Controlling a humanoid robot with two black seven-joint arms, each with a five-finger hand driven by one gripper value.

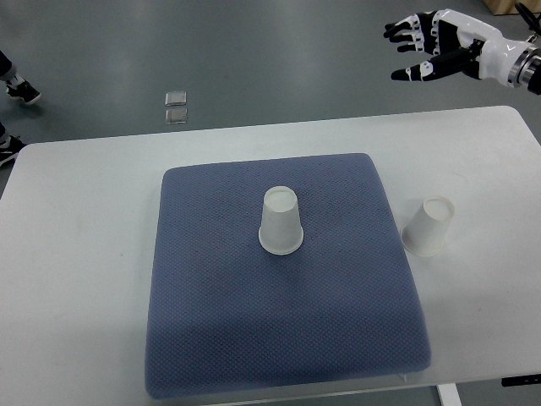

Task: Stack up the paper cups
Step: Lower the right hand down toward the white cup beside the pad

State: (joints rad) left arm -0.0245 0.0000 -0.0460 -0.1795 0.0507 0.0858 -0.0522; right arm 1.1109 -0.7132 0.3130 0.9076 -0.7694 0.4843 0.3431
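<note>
I see my right hand [423,49] open and empty, well beyond the blue mat [279,338]. One inverted cup [281,222] stands on the mat; another cup [428,226] sits just off its right edge.

Two white paper cups stand upside down: one paper cup [281,222] on the pad, the other paper cup [428,226] on the bare bench beside it. There is one blue-grey padded mat [279,330] and one white bench [76,279]. One robot hand, the right hand [427,51], shows at the top right, and the left hand is out of view. Two small clear square objects [176,106] lie on the floor [279,59] beyond the bench.
</note>
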